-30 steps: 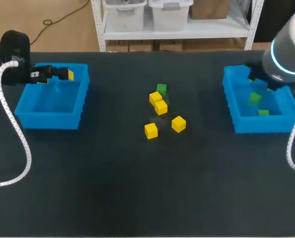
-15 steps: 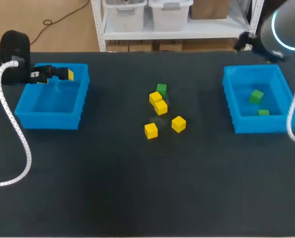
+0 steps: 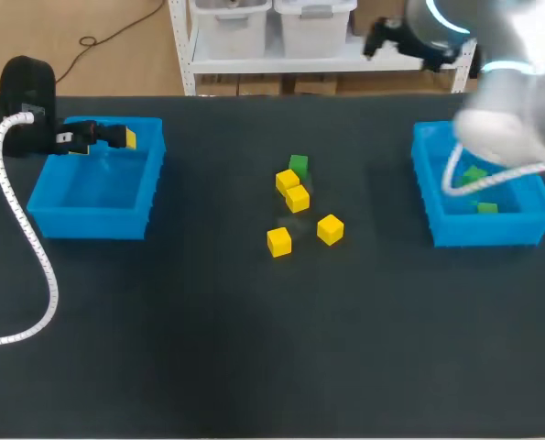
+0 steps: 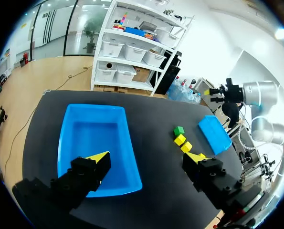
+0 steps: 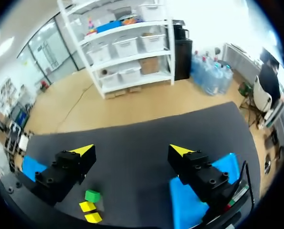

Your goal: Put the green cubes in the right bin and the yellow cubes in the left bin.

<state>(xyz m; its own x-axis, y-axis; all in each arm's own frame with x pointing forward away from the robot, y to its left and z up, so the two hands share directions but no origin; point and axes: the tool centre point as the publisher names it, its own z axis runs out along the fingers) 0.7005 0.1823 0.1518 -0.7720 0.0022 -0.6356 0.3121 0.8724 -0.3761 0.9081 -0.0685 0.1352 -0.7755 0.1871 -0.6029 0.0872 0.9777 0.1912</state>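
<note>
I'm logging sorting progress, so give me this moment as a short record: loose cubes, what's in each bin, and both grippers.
loose green cube: one, at the far end of the cluster between the bins
loose yellow cubes: four, same cluster
right bin: two green cubes inside
left bin: no cube visible inside
left gripper: fingers open, holding nothing, over the left bin's far rim
right gripper: fingers open, holding nothing, raised high, clear of the right bin
</note>
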